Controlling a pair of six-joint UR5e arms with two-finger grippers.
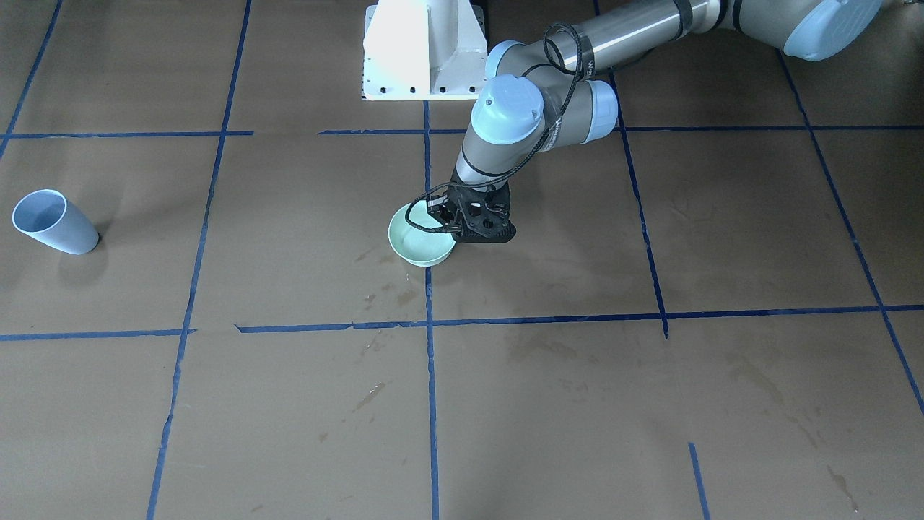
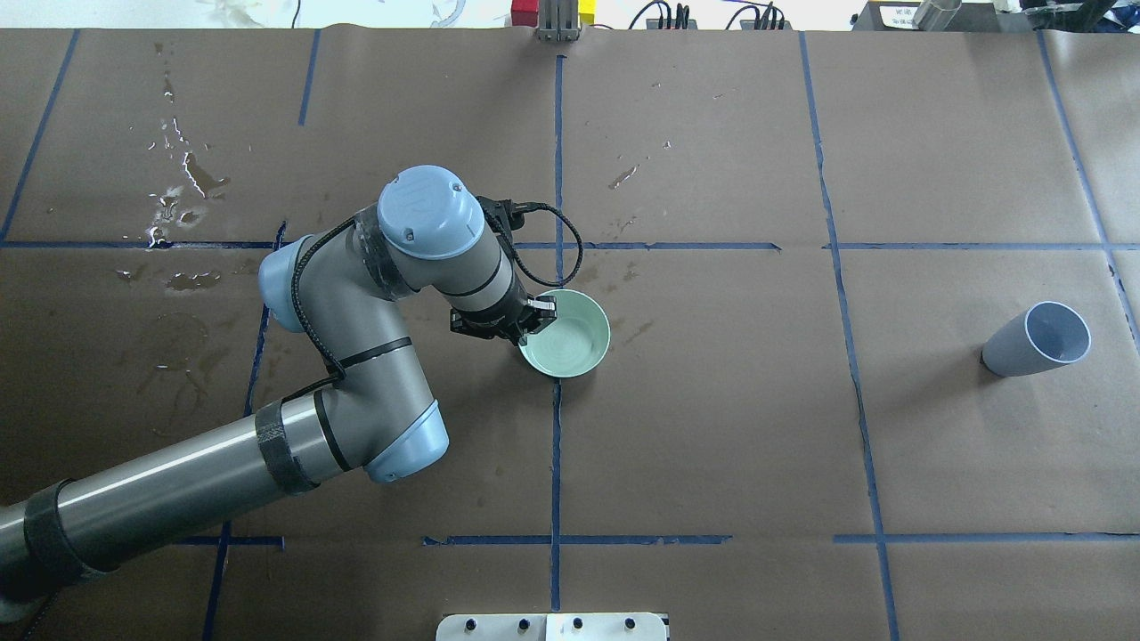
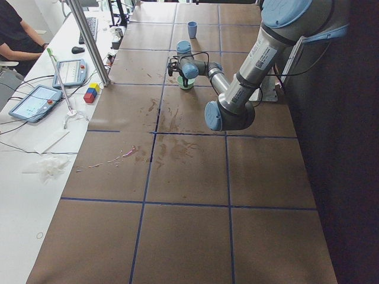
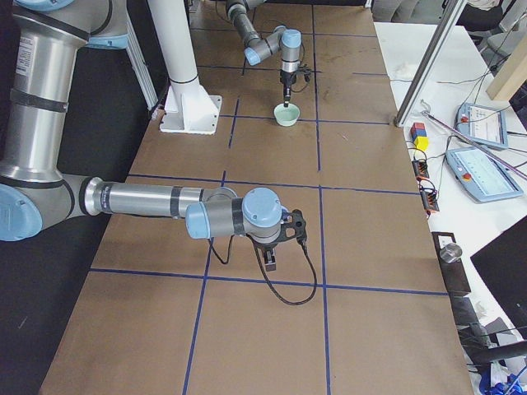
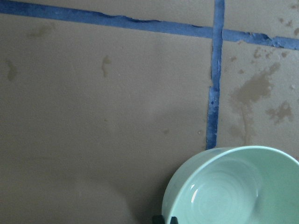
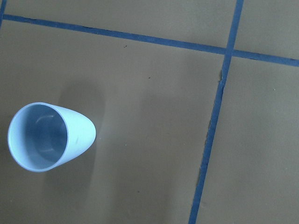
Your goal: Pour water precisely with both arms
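White lettering on the left arm's (image 2: 392,356) strap is too small to read. That arm reaches to mid-counter (image 2: 712,427), wrist pointing straight down, its jaws seemingly pinched on the rim of a green bowl (image 2: 590,352) that looks empty. A blue cup (image 2: 1038,343) stands upright and empty, well apart. The right arm (image 4: 156,200) lies level, low over the counter; whether its jaws are open, I cannot tell.

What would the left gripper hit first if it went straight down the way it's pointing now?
Most likely the mint green bowl. The left gripper points down at the rim on the bowl's left side. Whether it already touches the rim is unclear. Below lies the paper-covered table.
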